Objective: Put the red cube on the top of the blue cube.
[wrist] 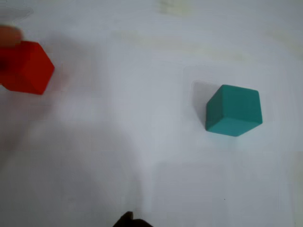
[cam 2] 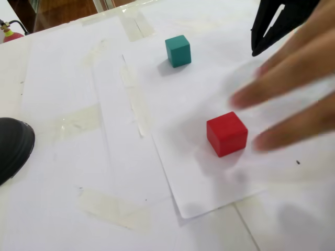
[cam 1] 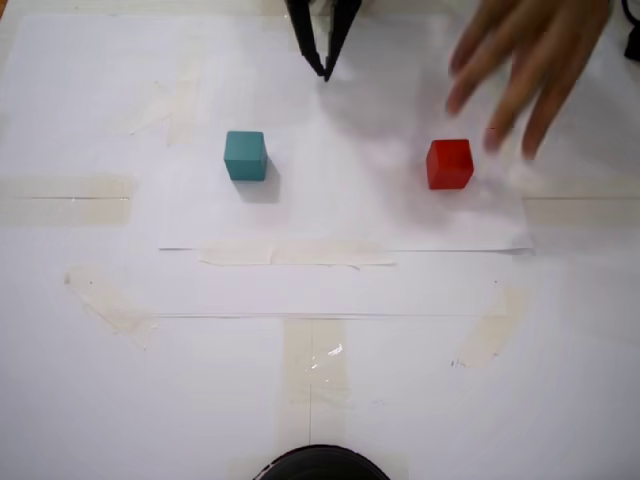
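The red cube (cam 1: pixel 449 164) sits on the white paper at the right of a fixed view, and the blue (teal) cube (cam 1: pixel 245 156) sits apart from it at the left. Both also show in the other fixed view, the red cube (cam 2: pixel 226 134) and the blue cube (cam 2: pixel 178 50), and in the wrist view, the red cube (wrist: pixel 27 68) and the blue cube (wrist: pixel 234 110). My gripper (cam 1: pixel 325 72) hangs at the far edge between the two cubes, its black fingers meeting at the tips, empty. It also shows in the other fixed view (cam 2: pixel 255 51).
A blurred human hand (cam 1: pixel 525 60) hovers just beyond the red cube, fingertips close to it; it also shows in the other fixed view (cam 2: pixel 293 99). Sheets of white paper (cam 1: pixel 330 290) are taped to the table. A dark round object (cam 2: pixel 13 146) sits at the near edge.
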`<act>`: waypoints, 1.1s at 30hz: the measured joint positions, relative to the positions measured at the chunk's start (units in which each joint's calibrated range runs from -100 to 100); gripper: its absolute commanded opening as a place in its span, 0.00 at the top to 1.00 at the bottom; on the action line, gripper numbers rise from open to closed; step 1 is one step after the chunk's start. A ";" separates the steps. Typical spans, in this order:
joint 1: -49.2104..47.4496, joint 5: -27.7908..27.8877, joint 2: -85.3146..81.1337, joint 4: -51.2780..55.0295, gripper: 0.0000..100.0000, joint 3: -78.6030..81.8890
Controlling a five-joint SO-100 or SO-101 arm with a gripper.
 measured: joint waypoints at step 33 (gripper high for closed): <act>0.95 1.17 0.00 0.89 1.00 0.00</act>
